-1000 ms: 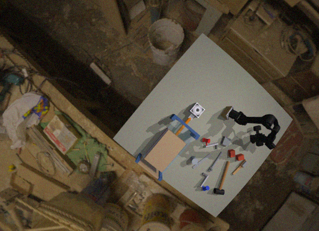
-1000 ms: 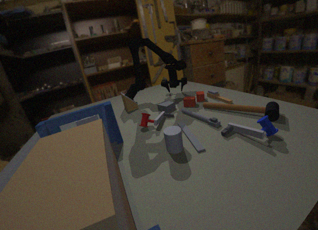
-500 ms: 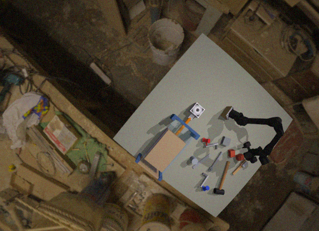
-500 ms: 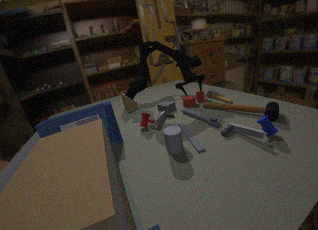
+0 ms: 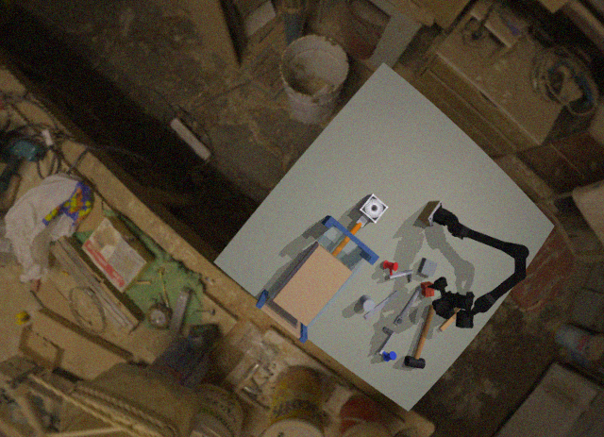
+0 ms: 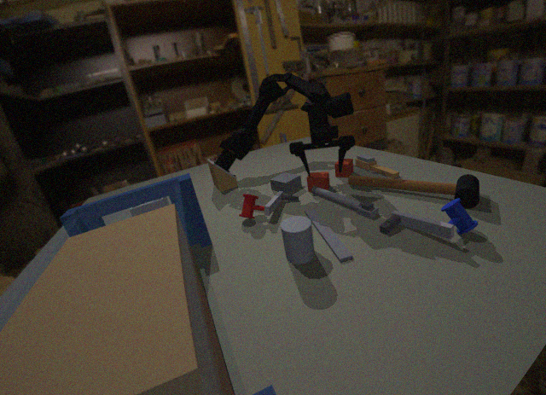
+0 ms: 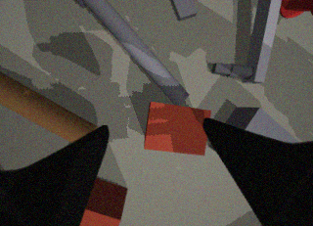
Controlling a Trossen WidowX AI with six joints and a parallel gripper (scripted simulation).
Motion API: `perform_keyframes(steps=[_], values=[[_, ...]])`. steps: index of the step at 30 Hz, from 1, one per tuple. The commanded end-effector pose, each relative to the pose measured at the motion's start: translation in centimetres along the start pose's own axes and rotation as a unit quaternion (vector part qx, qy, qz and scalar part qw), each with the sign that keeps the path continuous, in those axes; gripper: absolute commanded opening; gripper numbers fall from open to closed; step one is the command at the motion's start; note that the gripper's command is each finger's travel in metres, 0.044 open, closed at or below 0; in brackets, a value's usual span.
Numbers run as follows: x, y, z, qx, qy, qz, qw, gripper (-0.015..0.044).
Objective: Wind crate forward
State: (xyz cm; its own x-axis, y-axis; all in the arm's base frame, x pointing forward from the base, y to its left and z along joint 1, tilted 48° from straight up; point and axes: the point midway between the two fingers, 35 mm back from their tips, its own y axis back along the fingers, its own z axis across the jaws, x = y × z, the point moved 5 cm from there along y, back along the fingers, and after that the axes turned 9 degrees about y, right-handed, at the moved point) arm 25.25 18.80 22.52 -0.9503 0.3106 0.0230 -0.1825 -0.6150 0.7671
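Observation:
The crate (image 5: pixel 314 283) (image 6: pixel 110 293) sits in the cubby, behind its blue frame (image 5: pixel 352 241) (image 6: pixel 194 206), with a gap between. An orange strap (image 5: pixel 347 238) runs to the winch (image 5: pixel 374 208), whose top hole shows dark. A crank with a red knob (image 5: pixel 389 265) (image 6: pixel 249 206) (image 7: pixel 297 3) lies near the grey block; its arm ends in a dark stub. A crank with a blue knob (image 5: pixel 389 356) (image 6: pixel 459 216) lies farther off, near the mallet. My gripper (image 6: pixel 325 172) (image 7: pixel 157 125) is open and empty, pointing down just above the red blocks.
One red block (image 5: pixel 427 289) (image 6: pixel 318 181) (image 7: pixel 173 130) shows between the fingertips in the wrist view. A grey block (image 5: pixel 427 267) (image 6: pixel 285 182), a wrench (image 5: pixel 409 306) (image 6: pixel 344 201), a flat bar (image 5: pixel 380 304) (image 6: pixel 328 236), a cylinder (image 5: pixel 364 303) (image 6: pixel 298 241) and a mallet (image 5: pixel 425 332) (image 6: pixel 405 184) lie around.

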Motion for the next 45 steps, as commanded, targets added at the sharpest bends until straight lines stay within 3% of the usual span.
perform_keyframes(steps=[1,5,10,18,28,45], values=[[-3.9,-1.5,-4.4,0.041,-0.016,0.05,0.998,0.044],[-7.5,-2.4,-10.3,0.045,-0.049,0.121,0.99,0.044],[-10.0,-2.4,-16.8,-0.006,-0.096,0.184,0.978,0.044],[-10.1,-2.5,-17.0,-0.009,-0.098,0.185,0.978,0.044],[-9.3,-6.7,-16.1,-0.01,-0.098,0.185,0.978,0.044],[-9.0,-7.9,-15.9,-0.009,-0.092,0.182,0.979,0.0433]])
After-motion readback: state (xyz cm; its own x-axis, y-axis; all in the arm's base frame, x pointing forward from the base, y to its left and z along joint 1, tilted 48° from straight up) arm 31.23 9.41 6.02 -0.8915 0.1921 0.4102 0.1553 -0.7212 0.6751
